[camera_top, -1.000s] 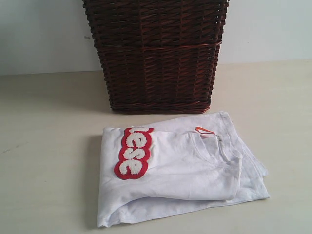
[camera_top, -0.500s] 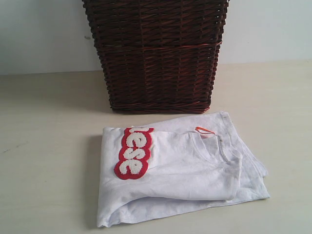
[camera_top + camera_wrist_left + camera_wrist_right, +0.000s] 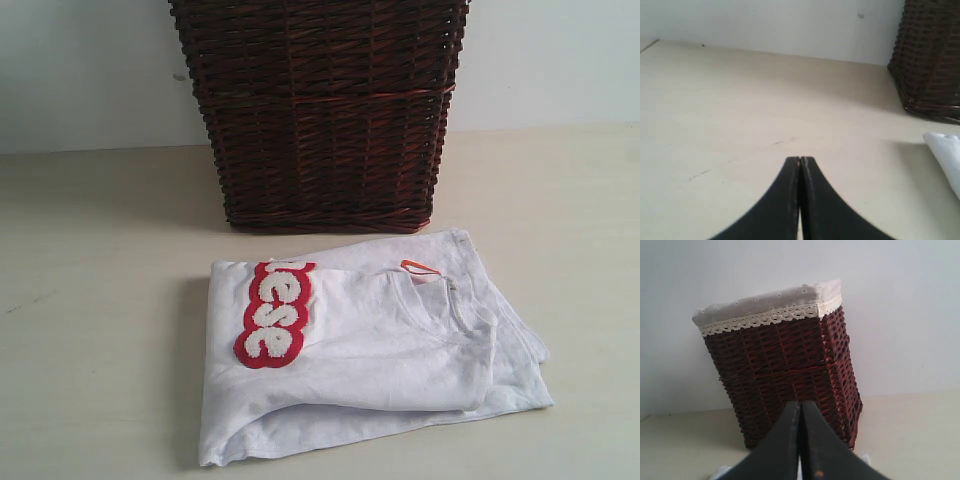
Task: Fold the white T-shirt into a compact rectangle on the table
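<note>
Only the left arm stirs: the white T-shirt (image 3: pixel 370 350) stays folded on the surface (image 3: pixel 90 330), just nearer than the basket (image 3: pixel 320 110), left end effector (image 3: pixel 800 161) and right end effector (image 3: pixel 800 405) pinched closed and empty, so the fold looks done.

Soft, even, bright light, no glare. Faint shadows fall on the table (image 3: pixel 100 300) left of the white T-shirt (image 3: pixel 380 350) and basket (image 3: pixel 320 120). Wrist views are soft, with the fingers (image 3: pixel 785 205) blurred.

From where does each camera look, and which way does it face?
Exterior: off the arms, facing the folded white cotton T-shirt on the pale beige table, dark brown wicker basket behind; no robot parts.
Left wrist: low over table; shut left claw shows.
Right wrist: faces basket; shut right claw shows.
All share the basket.
</note>
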Controlling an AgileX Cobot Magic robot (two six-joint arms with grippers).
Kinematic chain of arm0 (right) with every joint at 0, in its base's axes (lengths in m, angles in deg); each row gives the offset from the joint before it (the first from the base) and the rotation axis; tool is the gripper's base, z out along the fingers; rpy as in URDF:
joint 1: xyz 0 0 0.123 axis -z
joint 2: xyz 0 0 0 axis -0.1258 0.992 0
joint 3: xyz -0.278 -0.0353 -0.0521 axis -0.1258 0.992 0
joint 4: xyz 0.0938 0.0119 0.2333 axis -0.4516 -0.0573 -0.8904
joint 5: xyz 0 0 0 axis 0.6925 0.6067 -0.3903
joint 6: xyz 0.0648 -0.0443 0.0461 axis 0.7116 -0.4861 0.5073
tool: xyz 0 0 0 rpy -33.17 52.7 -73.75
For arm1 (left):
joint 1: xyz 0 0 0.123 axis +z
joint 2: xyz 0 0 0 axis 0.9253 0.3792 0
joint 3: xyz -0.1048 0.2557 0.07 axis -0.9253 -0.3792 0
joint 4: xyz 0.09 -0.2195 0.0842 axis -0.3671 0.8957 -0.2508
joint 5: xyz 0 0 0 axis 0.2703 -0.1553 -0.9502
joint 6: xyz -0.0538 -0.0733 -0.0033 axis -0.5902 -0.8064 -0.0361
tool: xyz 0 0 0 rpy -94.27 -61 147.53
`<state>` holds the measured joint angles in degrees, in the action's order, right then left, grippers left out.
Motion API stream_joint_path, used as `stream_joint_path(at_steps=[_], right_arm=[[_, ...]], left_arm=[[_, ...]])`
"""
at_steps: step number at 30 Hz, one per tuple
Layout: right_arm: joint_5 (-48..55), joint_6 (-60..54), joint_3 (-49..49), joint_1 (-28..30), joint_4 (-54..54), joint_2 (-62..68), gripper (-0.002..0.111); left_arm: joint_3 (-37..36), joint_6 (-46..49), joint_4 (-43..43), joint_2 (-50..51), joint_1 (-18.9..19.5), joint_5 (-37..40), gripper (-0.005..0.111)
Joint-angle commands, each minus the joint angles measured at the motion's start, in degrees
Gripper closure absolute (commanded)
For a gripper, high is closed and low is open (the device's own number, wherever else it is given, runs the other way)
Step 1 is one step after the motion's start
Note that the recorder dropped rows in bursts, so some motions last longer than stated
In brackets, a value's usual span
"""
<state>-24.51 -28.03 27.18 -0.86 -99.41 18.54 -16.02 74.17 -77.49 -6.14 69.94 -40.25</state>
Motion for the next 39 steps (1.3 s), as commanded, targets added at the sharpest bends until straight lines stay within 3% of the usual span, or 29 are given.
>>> stream_joint_path(at_steps=[1,39], right_arm=[[0.28,-0.11,0.14,-0.12,0.35,-0.22,0.108],[0.18,-0.09,0.14,-0.85,0.24,-0.22,0.108]], left_arm=[[0.05,2.56,-0.27,-0.29,0.16,0.23,0.107],[0.05,4.54,-0.27,-0.29,0.16,0.23,0.107]])
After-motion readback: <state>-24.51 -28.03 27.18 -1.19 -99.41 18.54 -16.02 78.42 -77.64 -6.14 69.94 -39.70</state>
